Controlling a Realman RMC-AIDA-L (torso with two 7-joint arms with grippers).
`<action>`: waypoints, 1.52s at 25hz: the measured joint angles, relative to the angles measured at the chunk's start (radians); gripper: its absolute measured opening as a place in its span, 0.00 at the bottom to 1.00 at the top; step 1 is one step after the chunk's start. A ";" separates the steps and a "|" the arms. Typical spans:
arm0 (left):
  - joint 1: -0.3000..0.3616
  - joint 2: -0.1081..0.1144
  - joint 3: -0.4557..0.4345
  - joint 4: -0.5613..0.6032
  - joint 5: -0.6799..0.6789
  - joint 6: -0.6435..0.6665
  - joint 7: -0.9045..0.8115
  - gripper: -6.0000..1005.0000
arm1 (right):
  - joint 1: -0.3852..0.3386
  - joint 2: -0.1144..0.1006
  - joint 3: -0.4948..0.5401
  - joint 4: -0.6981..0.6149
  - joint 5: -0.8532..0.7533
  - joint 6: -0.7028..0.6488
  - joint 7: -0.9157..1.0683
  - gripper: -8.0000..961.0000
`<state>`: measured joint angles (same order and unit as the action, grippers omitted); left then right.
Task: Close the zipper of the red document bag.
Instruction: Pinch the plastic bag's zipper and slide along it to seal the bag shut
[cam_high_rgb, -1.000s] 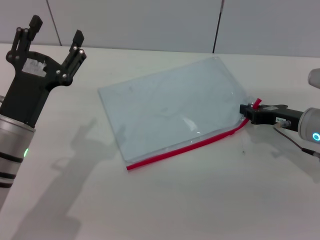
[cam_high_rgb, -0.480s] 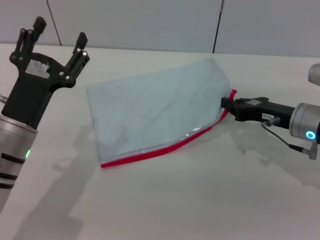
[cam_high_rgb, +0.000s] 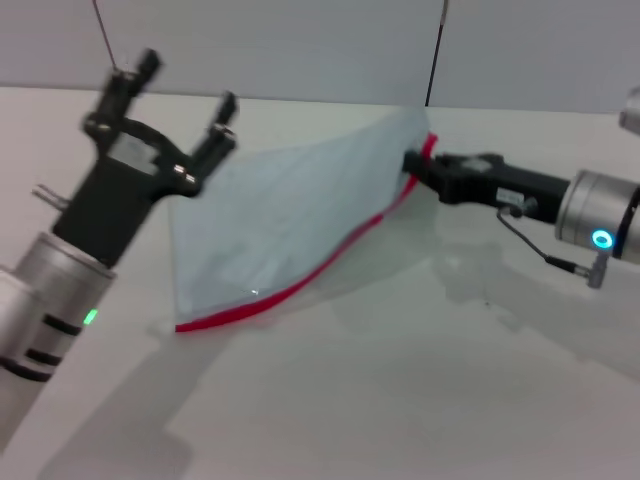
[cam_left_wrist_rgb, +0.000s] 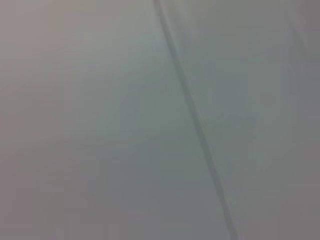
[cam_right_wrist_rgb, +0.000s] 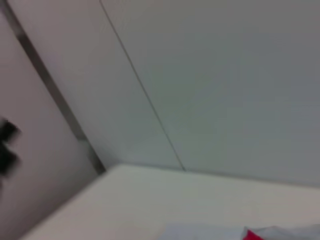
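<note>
Pale white table (cam_high_rgb: 400, 400), grey panelled wall (cam_high_rgb: 300, 50) behind. Red document bag (cam_high_rgb: 280, 220) tilted up off it, zipper (cam_high_rgb: 300, 283) along near edge. Right gripper (cam_high_rgb: 418, 168) pinching zipper end; left gripper (cam_high_rgb: 180, 105) spread wide, raised at bag's left.

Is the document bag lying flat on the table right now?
No: the right end effector holds the red document bag raised at its zipper corner.

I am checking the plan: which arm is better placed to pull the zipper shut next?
The right. The right gripper already grips the red document bag at one end of the zipper. The left gripper hovers with open jaws above the far corner, touching nothing.
</note>
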<state>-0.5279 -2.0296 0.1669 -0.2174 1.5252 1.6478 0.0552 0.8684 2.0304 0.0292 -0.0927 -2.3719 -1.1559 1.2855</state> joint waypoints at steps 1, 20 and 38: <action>-0.006 0.000 0.000 0.000 0.023 -0.013 0.000 0.83 | 0.006 0.000 0.000 0.006 0.016 -0.012 -0.005 0.02; -0.067 -0.004 0.002 -0.004 0.226 -0.180 0.011 0.78 | 0.081 0.001 0.004 0.088 0.072 -0.127 -0.027 0.02; -0.067 -0.004 0.002 0.003 0.225 -0.202 0.011 0.59 | 0.080 0.000 0.006 0.091 0.074 -0.135 -0.025 0.02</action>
<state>-0.5950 -2.0334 0.1687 -0.2148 1.7507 1.4463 0.0660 0.9486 2.0308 0.0349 -0.0014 -2.2982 -1.2911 1.2608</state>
